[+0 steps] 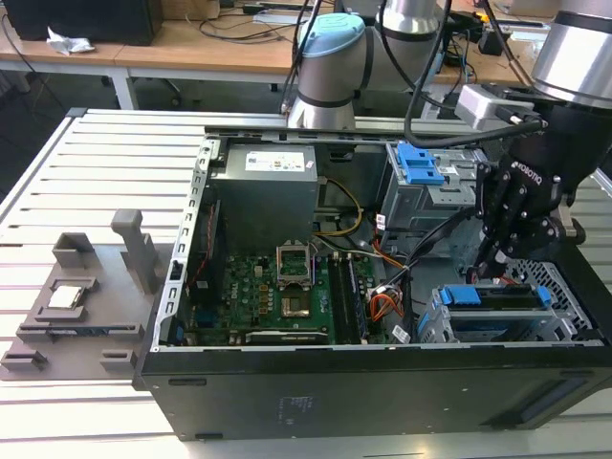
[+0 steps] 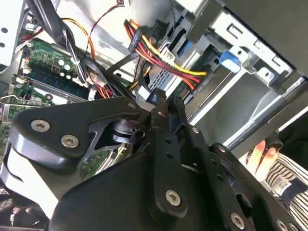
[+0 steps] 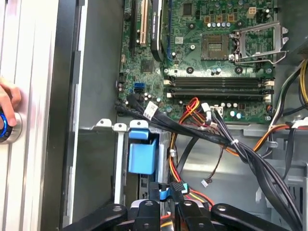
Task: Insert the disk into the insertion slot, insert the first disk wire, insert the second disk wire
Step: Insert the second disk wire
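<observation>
The disk [image 1: 497,297] lies flat in the insertion slot [image 1: 442,325], a low silver cage at the exterior view's right of the open computer case. Its blue carrier handle [image 3: 142,155] faces the first wrist view. My gripper [image 1: 495,260] hangs just above the disk's back end. In the first wrist view its black fingers [image 3: 148,211] stand close together around a small black connector. A red, yellow and black wire bundle [image 2: 161,55] runs just past the fingertips [image 2: 160,102].
A taller grey cage with a blue latch [image 1: 420,166] stands behind the gripper. The motherboard [image 1: 277,287] and power supply [image 1: 263,196] fill the case's middle. Black cable bundles [image 3: 231,144] cross beside the slot. A person's hand [image 3: 6,102] rests on the table edge. A grey fixture [image 1: 76,296] sits outside the case.
</observation>
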`<state>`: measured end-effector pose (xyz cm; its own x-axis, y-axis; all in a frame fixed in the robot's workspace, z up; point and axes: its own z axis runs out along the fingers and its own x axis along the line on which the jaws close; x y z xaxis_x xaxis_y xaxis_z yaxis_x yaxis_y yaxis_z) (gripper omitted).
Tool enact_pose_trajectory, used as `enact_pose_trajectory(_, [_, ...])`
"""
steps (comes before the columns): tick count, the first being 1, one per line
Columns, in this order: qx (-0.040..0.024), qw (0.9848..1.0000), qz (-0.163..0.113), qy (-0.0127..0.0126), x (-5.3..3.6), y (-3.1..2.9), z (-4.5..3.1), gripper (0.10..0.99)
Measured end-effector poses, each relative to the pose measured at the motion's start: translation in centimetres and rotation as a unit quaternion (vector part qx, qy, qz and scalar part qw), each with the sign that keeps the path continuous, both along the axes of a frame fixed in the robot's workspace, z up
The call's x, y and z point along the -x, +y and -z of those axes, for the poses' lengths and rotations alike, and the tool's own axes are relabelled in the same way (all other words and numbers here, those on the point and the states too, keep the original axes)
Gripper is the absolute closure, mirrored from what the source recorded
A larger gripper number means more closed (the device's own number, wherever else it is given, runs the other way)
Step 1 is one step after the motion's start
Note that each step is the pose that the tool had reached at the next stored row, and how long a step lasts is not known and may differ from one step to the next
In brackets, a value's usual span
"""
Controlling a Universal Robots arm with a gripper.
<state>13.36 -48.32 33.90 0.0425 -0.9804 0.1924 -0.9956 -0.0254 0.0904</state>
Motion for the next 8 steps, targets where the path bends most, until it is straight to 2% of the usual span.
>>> enact_pose_trajectory(2, [-0.0057,1.0000,0.000,0.0036,-0.35,-0.24,0.10,0.878])
enact_pose_trajectory(3, [-0.0064,1.0000,0.000,0.0046,-0.44,-0.64,0.12,0.878])
enact_pose_trajectory(6, [-0.0066,1.0000,0.001,0.0053,-0.50,-1.24,0.12,0.878])
enact_pose_trajectory(8, [-0.0066,1.0000,0.001,0.0053,-0.51,-1.41,0.12,0.878])
